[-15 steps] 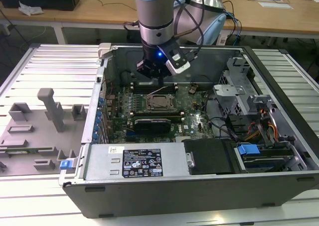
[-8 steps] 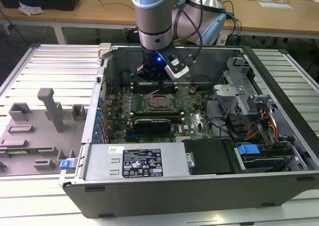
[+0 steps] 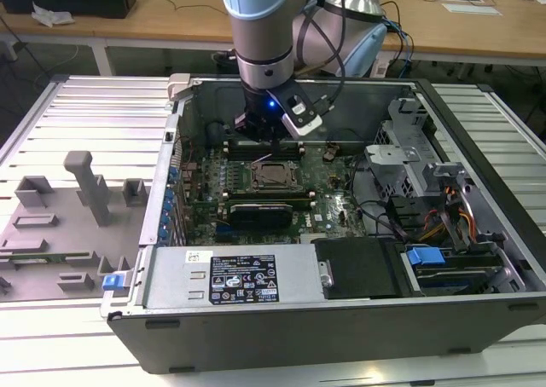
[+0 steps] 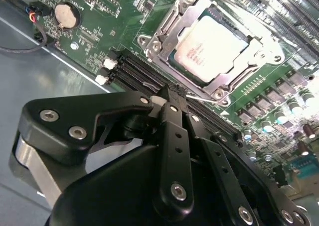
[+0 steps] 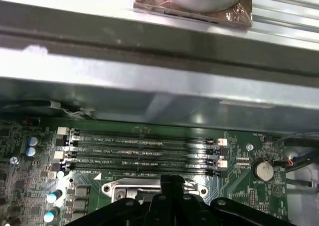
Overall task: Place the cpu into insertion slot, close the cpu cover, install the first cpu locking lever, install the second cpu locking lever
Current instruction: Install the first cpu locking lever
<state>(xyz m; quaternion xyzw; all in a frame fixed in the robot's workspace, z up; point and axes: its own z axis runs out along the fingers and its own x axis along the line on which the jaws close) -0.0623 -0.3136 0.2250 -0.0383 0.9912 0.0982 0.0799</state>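
Slatted metal bench (image 3: pixel 94 106) under opened computer case (image 3: pixel 299 327); gripper (image 4: pixel 167 94) pinched narrow near cpu cover (image 4: pixel 167 37), closed over cpu (image 4: pixel 212 47). Chip probably light, rigid, fragile: edges only for grasping.

Gripper (image 5: pixel 170 180), apparently closed, near memory slots (image 5: pixel 144 152).

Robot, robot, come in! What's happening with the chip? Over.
Gripper shut, tips low over the memory slots beside the socket. Chip seated, cover down over it. Nothing in the way. Over.
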